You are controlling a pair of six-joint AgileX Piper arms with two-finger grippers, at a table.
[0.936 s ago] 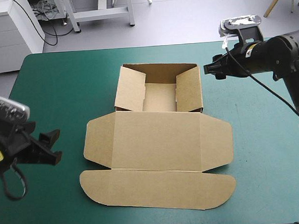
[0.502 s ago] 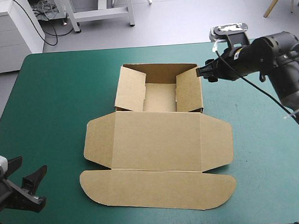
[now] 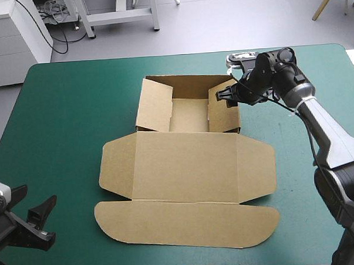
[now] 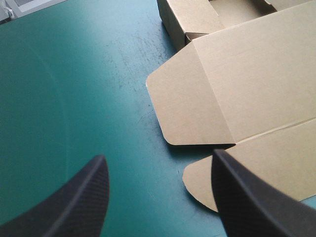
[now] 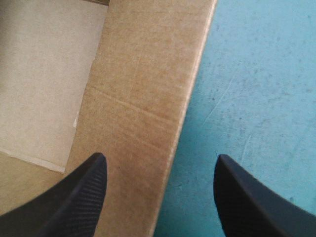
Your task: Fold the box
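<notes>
the box [image 3: 187, 167] has walls raised, seemingly untucked, lid flat; right gripper [image 3: 223, 96], fingers apart, straddles one wall; left gripper [image 3: 36, 216] waits, also spread.

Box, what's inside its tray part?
In the box only bare floor shows. Its left flap and right flap lean inward, hiding the floor under them.

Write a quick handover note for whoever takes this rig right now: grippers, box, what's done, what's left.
Left gripper: open, empty, at the near-left corner of the table, clear of the box.
Right gripper: open, astride the tray's right wall, gripping nothing.
Done: tray walls raised at the far end.
Left: lid and its flaps lie flat toward the near edge, unfolded.
</notes>
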